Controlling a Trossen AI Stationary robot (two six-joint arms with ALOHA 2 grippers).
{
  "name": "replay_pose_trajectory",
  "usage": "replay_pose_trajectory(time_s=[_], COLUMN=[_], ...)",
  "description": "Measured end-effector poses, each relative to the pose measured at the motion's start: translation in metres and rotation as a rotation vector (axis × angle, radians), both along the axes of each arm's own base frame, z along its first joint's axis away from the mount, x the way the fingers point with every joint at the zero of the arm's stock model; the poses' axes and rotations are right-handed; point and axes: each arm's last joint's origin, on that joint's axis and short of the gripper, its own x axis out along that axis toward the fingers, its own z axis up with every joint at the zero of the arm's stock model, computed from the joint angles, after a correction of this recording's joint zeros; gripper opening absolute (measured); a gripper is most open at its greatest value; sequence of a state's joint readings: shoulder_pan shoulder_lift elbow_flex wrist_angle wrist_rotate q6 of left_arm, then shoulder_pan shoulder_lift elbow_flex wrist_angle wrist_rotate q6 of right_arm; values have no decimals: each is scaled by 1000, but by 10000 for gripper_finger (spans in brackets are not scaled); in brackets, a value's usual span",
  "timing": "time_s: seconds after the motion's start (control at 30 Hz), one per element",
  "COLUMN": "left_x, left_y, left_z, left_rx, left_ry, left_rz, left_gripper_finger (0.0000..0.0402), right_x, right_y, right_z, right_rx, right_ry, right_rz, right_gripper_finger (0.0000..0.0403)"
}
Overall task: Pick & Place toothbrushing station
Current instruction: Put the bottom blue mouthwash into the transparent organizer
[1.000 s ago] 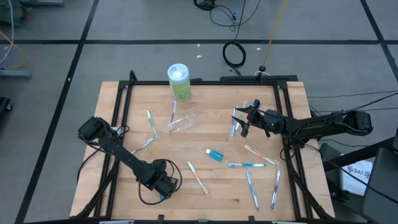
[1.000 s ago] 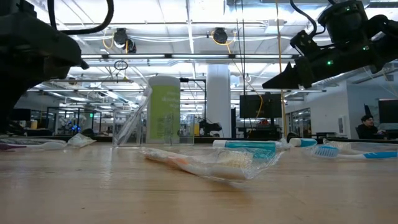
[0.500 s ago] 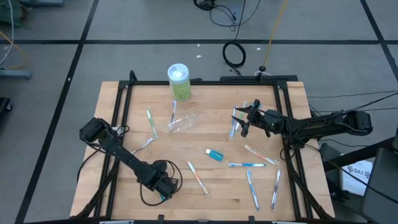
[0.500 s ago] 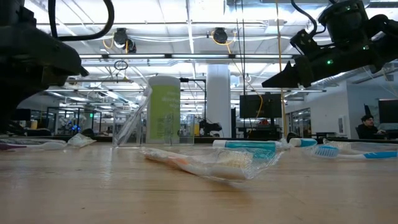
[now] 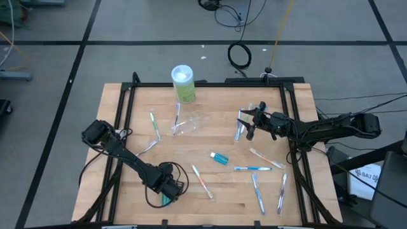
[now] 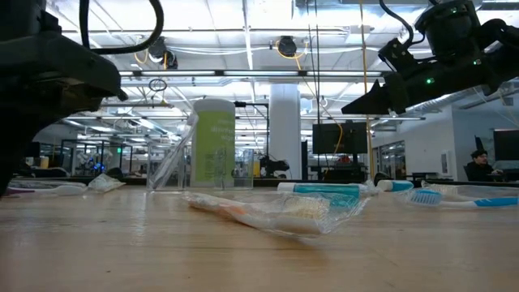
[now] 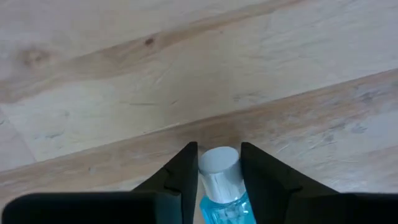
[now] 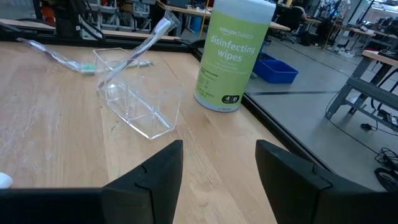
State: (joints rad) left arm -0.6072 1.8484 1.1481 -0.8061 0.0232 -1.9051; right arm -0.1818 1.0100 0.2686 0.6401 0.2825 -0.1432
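Left gripper (image 7: 219, 167) sat low at the near left edge of the table (image 5: 216, 137), fingers (image 7: 180, 174) closed narrow on a small blue tube (image 7: 221, 186), white cap poking out just past the tips; in the high view that gripper (image 5: 166, 189) showed a bit of teal under it. Just beside it toward the table middle lay an orange-handled toothbrush (image 5: 202, 181), and a second blue tube (image 5: 219, 158) lay farther in, well apart from the gripper. Beyond the left gripper, toward the far side, were a green-tipped toothbrush (image 5: 154, 125) and the clear plastic cup (image 5: 187, 124), standing upright with a pale toothbrush (image 5: 177, 117) in it. Right gripper (image 5: 247, 122) hovered above the table on the right, fingers (image 8: 155, 171) spread wide, holding nothing; the cup (image 8: 134, 102) lay ahead of it and the green wipes container (image 8: 233, 53) stood farther past that at the far edge. Near the right gripper lay toothbrushes; nearer the front edge on that side were several more toothbrushes (image 5: 253, 168).
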Motion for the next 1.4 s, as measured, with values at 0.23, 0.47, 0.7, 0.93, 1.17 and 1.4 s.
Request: replay_pose_trajectory(time_s=[0.23,0.47,0.7,0.93,1.17,1.4], left_x=[2,6,12,18,13,8], left_y=[0,7,16,28,37,46], left_z=[0,0,1,11,34,54], left_rx=[-2,0,4,37,125,291], left_ry=[-19,-23,-29,-81,-156,-259], left_rz=[-27,-59,-96,-146,-146,-147], left_gripper_finger=[114,98,115,105,112,112], right_x=[0,0,0,0,0,0], right_y=[0,0,0,0,0,0], right_z=[0,0,0,0,1,2], right_rx=[-1,0,0,0,-2,-4], right_ry=[0,0,0,0,-12,-23], right_rz=[0,0,0,0,0,0], right_gripper_finger=[196,196,196,196,196,196])
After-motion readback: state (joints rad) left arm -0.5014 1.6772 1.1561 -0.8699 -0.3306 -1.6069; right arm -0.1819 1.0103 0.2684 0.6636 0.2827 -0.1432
